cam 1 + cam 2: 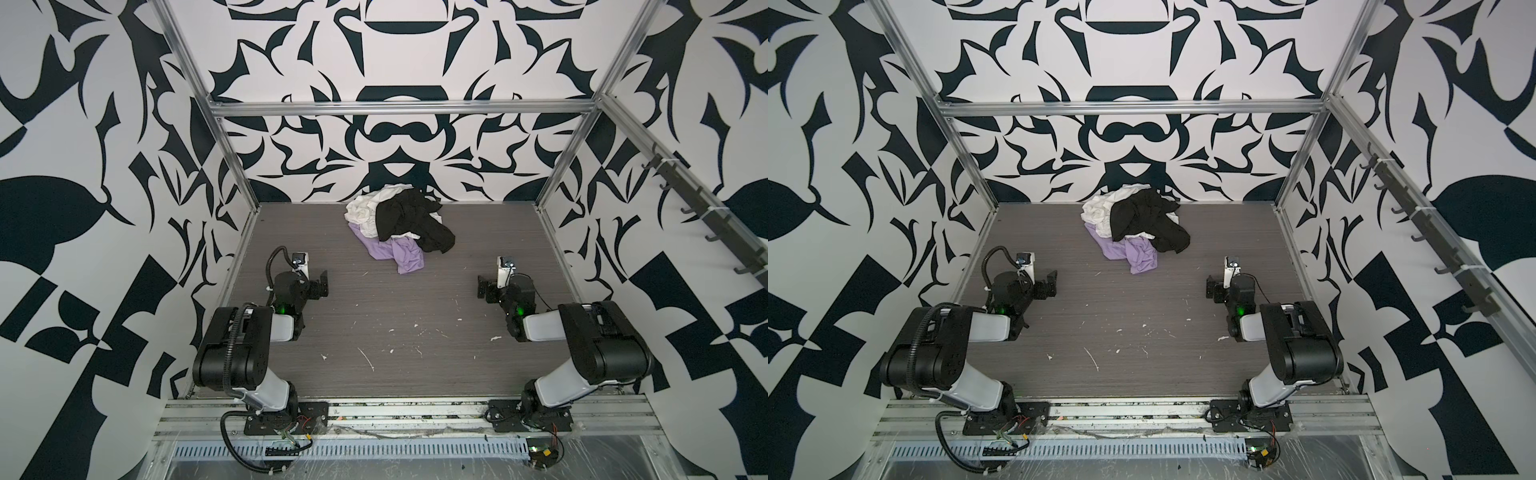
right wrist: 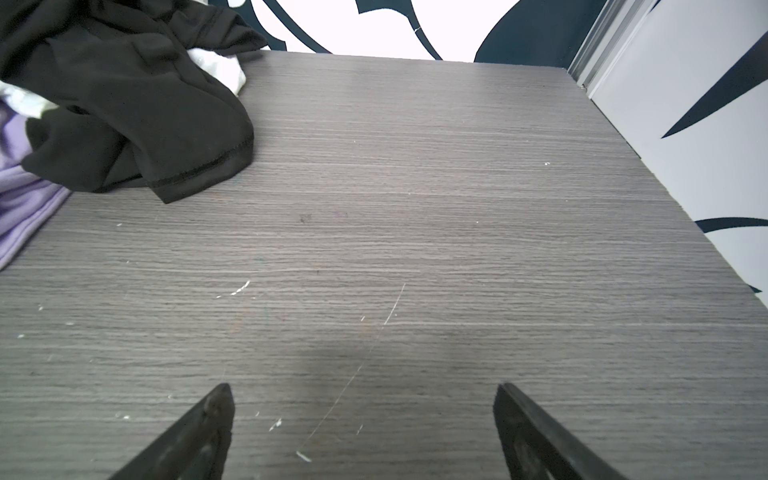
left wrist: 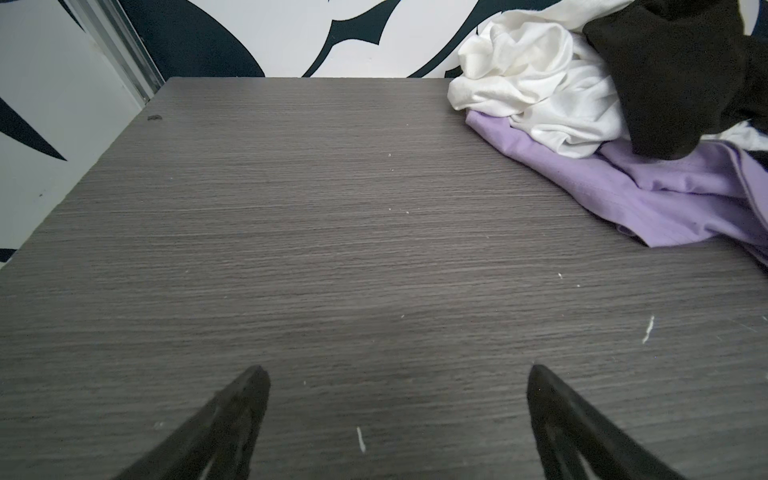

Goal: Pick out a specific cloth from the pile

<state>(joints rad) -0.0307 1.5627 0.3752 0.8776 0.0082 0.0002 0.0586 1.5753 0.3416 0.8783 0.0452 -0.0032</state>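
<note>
The pile (image 1: 400,226) (image 1: 1133,226) lies at the back middle of the table, against the rear wall. In it the lavender cloth (image 1: 395,255) (image 1: 1133,257) (image 3: 665,195) (image 2: 16,199) sits lowest, its near edge spread on the table, the rest hidden under the others. A black garment (image 1: 415,220) (image 3: 673,70) (image 2: 124,104) lies on top, a white garment (image 1: 365,208) (image 3: 540,83) to its left. My left gripper (image 1: 322,284) (image 1: 1052,283) (image 3: 397,374) stands open and empty, short of the pile's left. My right gripper (image 1: 483,287) (image 1: 1211,289) (image 2: 361,390) stands open and empty to its right.
The grey wood-grain table (image 1: 395,332) carries small white flecks. Black-and-white patterned walls and aluminium frame posts (image 1: 232,149) close it in on three sides. A rail of hooks (image 1: 702,212) runs along the right wall. Both arm bases sit at the front edge.
</note>
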